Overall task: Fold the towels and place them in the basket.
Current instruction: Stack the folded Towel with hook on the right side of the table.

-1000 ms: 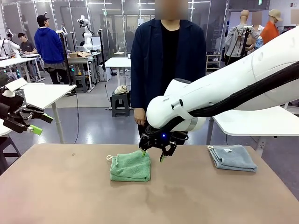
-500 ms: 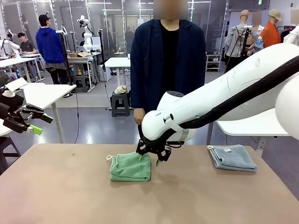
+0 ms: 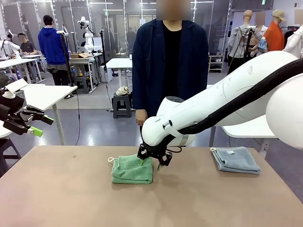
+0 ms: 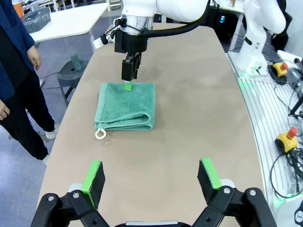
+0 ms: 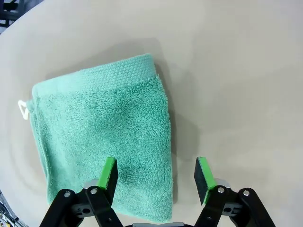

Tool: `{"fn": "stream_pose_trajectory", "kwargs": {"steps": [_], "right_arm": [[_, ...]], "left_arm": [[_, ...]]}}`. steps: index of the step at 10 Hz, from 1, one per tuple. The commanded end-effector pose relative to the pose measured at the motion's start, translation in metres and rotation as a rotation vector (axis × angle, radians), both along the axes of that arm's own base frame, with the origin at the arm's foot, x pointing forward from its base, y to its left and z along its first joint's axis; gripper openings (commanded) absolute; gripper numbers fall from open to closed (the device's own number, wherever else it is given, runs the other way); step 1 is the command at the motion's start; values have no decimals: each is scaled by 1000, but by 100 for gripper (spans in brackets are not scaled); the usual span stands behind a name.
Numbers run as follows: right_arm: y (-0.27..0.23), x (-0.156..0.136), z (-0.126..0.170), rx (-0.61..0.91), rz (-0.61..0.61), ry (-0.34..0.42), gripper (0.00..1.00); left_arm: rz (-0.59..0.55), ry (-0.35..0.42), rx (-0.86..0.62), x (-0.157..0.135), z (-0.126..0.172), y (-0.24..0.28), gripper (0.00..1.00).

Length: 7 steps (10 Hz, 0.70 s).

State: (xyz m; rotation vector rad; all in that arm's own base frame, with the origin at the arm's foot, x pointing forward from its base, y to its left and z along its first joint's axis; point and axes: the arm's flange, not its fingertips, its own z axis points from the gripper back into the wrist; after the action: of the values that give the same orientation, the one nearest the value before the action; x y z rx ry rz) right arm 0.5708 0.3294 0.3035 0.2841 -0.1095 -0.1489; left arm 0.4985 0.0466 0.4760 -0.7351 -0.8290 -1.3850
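Behind the desk (image 3: 57, 198) lies an open workshop with white tables, and a person in a dark jacket (image 3: 163, 61) stands at the far edge. On the brown top a folded green towel (image 3: 132, 169) lies near the middle, its white loop at the 9 o'clock corner in the front view. A folded grey-blue towel (image 3: 235, 159) rests well apart toward 3 o'clock.

The right end effector (image 3: 150, 162) is down at the green towel's 3 o'clock edge. In the right wrist view its jaws are partly open, one green pad (image 5: 108, 173) over the terry and the other pad (image 5: 202, 177) over bare desk, straddling the edge. Nothing is gripped yet. The left end effector (image 4: 151, 176) hovers off toward 9 o'clock, jaws wide and empty.

The risk, as I judge it, is the pinch. With one pad outside the cloth, closing may catch only the top layer, so the fold could peel open on the lift. Pressing too low could scrape the desk and drag the towel askew.
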Motion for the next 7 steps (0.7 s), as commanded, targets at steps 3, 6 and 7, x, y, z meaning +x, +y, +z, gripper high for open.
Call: {"fn": "stream_pose_trajectory", "kwargs": {"steps": [3,6,7], "right_arm": [[9,5,-3,-24,-19,7,43],[12,5,-8,-29,-7,20,44],[12,6,-7,-32,-5,21,4]], "left_arm": [[-2,-3,-2,-1,1,0,100],[-2,-3,-2,-1,1,0,100],[-2,-3,-2,-1,1,0,100]]}}
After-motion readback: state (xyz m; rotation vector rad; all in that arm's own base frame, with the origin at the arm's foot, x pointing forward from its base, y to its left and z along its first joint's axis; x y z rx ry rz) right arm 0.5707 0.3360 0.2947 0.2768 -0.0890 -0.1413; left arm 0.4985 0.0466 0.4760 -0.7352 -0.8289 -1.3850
